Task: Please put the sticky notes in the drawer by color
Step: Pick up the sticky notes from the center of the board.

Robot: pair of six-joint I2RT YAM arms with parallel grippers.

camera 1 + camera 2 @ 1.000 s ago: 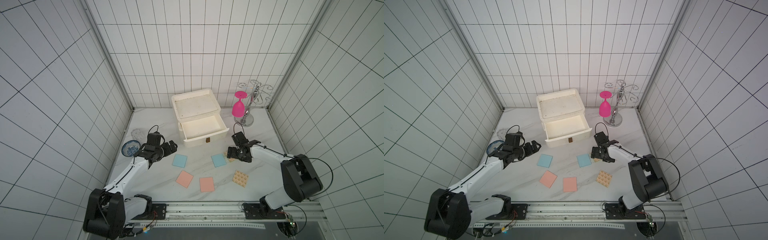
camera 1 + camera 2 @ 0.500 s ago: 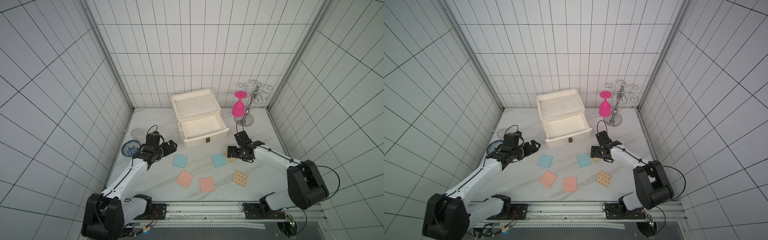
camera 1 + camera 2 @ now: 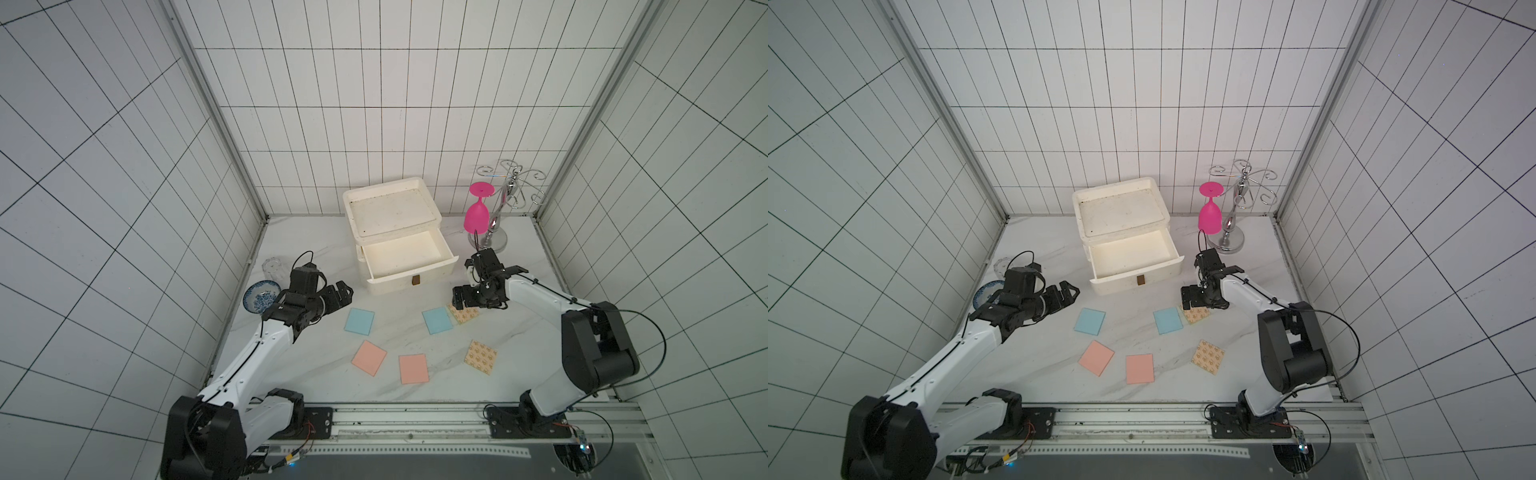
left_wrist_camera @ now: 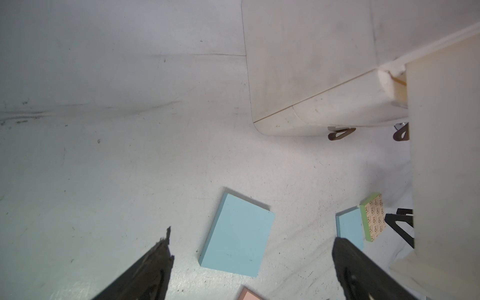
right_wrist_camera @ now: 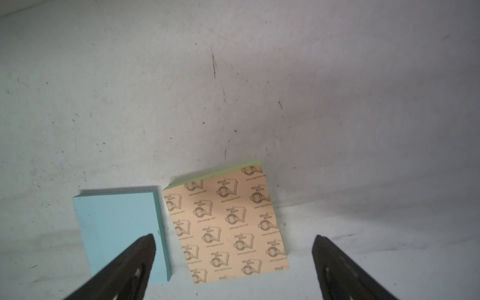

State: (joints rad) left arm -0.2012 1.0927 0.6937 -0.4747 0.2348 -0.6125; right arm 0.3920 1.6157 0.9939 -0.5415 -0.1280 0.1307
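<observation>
Six sticky notes lie flat on the white table in both top views: two light blue, two salmon pink, two tan printed. Behind them stands the cream drawer chest, its top drawer pulled out and empty. My left gripper hovers open just left of the left blue pad, which shows between its fingers in the left wrist view. My right gripper is open above the upper tan pad, with a blue pad beside it.
An upside-down pink goblet hangs on a chrome rack at the back right. A blue-patterned dish and a clear glass sit by the left wall. Tiled walls close in three sides.
The right arm's elbow has shifted a little while its gripper stays over the tan pad. The left arm has hardly moved. Both grippers remain open.
</observation>
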